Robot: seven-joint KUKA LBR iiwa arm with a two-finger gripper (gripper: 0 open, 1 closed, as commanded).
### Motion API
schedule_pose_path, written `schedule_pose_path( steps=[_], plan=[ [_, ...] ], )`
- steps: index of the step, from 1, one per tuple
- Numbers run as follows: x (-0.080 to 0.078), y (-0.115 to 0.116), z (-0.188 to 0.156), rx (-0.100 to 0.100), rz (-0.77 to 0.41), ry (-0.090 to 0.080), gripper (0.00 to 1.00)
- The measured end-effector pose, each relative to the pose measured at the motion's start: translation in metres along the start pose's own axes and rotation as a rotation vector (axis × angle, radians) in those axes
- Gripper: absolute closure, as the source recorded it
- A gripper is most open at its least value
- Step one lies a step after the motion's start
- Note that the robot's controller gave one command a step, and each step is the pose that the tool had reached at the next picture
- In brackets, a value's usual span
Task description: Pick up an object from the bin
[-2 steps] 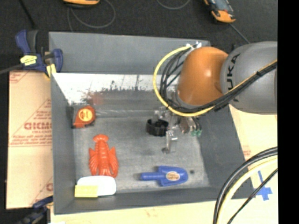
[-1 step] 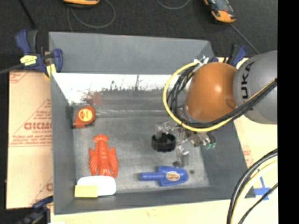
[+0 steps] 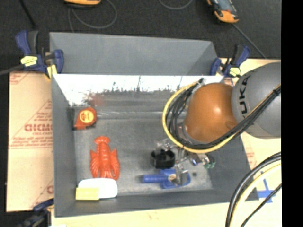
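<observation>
The gripper [image 3: 182, 175] covered the right end of the blue thing [image 3: 152, 178]. The arm [image 3: 258, 103] hid the far right floor of the bin [image 3: 132, 56].

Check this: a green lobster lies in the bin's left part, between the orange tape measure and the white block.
Not quite: the lobster is red, not green, as the camera view shows. It does lie in the left part of the bin, between the orange tape measure and the white block.
</observation>
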State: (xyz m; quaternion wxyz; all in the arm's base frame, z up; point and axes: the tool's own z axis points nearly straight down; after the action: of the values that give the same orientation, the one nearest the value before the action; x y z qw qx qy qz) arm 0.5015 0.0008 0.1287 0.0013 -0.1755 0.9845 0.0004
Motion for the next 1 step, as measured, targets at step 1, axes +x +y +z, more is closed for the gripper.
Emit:
schedule_pose_path(
  steps=[1],
  plan=[
    [0.01, 0.0058, 0.0476, 0.001, -0.218, 0.0, 0.0]
  ],
)
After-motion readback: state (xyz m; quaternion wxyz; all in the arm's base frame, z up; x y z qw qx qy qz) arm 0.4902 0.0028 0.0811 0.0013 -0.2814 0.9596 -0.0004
